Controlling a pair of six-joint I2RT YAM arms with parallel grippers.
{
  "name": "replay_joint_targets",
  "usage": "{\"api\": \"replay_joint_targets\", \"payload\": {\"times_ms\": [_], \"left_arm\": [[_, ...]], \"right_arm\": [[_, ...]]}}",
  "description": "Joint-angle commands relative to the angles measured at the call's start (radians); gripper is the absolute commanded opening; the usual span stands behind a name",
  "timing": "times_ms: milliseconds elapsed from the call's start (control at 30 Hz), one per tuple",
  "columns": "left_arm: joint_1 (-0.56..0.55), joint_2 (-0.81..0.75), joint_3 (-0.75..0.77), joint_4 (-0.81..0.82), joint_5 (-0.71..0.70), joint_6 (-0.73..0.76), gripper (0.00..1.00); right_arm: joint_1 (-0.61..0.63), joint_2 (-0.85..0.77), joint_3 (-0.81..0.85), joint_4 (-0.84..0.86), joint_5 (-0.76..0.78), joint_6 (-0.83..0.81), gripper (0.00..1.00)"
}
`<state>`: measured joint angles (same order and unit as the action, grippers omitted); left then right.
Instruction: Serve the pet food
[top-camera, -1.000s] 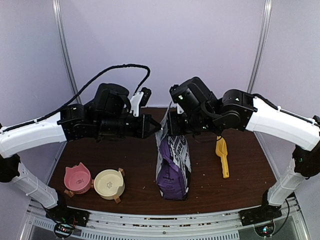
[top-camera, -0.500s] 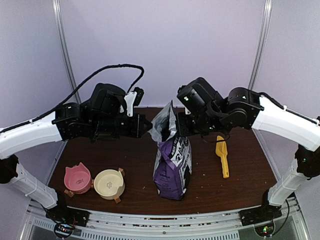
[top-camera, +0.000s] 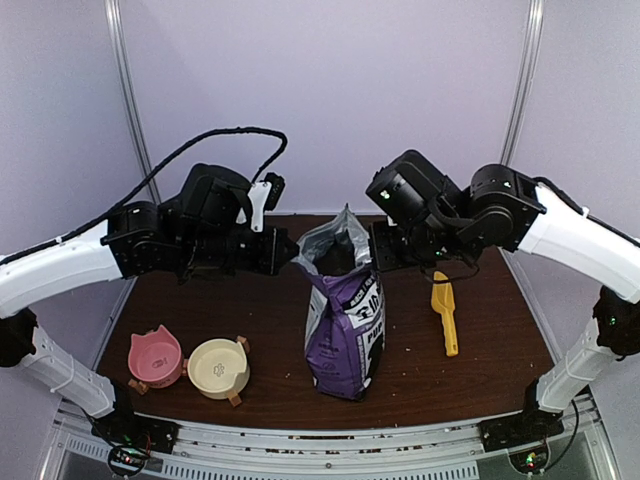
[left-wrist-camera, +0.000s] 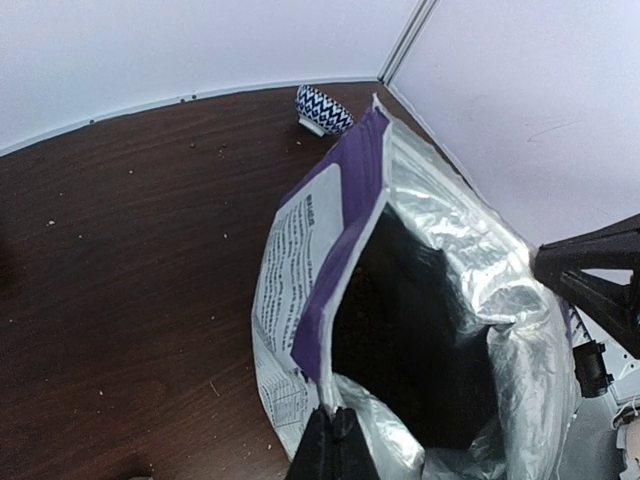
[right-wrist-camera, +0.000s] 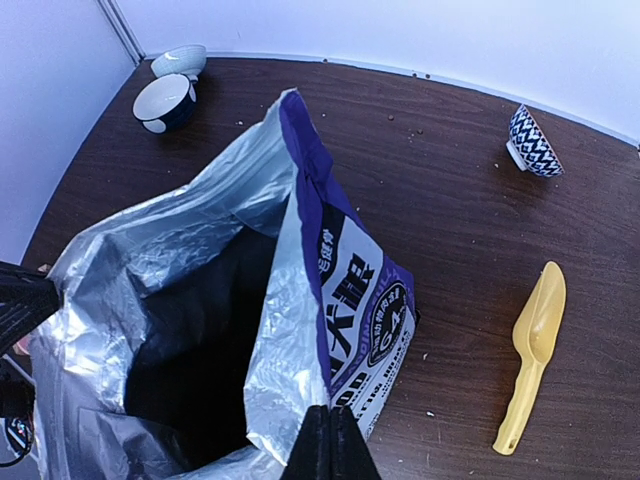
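Inside the bag (top-camera: 345, 320): the pet food, as I judge it. The mouth gapes, but its depths are black in both wrist views and no pellets can be made out.
Bag's left rim: left gripper (top-camera: 287, 255), pressed together on the foil edge.
Bag's right rim: right gripper (top-camera: 374, 250), likewise pinching the foil. Between the two, the mouth is pulled wide and the bag stands upright on the counter (top-camera: 250, 300).
Right of the bag: yellow scoop (top-camera: 445, 315), lying flat and apart from it, with nothing touching it.
Front-left of the bag: pink cat-eared bowl (top-camera: 155, 357) and cream bowl (top-camera: 218, 367), just beside each other, no food in either.
Done: bag opened and steadied.
Left: getting food into a bowl, by scoop or by pouring; I judge it not yet begun.
Wrist views only: a blue-and-white patterned bowl (right-wrist-camera: 533, 140) tipped on its side behind the bag. The right wrist view alone adds two more bowls (right-wrist-camera: 168, 100) far behind the bag, to its left.
Top view only: the pink and cream bowls, and both arms whole.
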<state>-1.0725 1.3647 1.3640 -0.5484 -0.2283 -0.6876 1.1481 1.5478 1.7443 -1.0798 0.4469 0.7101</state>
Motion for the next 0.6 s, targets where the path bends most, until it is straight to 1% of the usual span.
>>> {"api": "replay_joint_targets", "payload": {"times_ms": [0, 233, 367, 567], "left_arm": [[0.026, -0.046, 0.062, -0.041, -0.114, 0.037, 0.00], [0.026, -0.056, 0.122, -0.041, -0.081, 0.068, 0.00], [0.026, -0.049, 0.093, -0.046, -0.085, 0.066, 0.00], [0.031, -0.055, 0.010, -0.060, -0.084, -0.006, 0.00]], "right_arm": [[-0.010, -0.053, 0.035, -0.133, 0.140, 0.029, 0.00], [-0.010, -0.066, 0.080, -0.145, 0.147, 0.019, 0.00], [-0.013, -0.065, 0.047, -0.108, 0.144, 0.009, 0.00], [-0.031, -0.051, -0.032, -0.046, 0.094, 0.017, 0.00]]}}
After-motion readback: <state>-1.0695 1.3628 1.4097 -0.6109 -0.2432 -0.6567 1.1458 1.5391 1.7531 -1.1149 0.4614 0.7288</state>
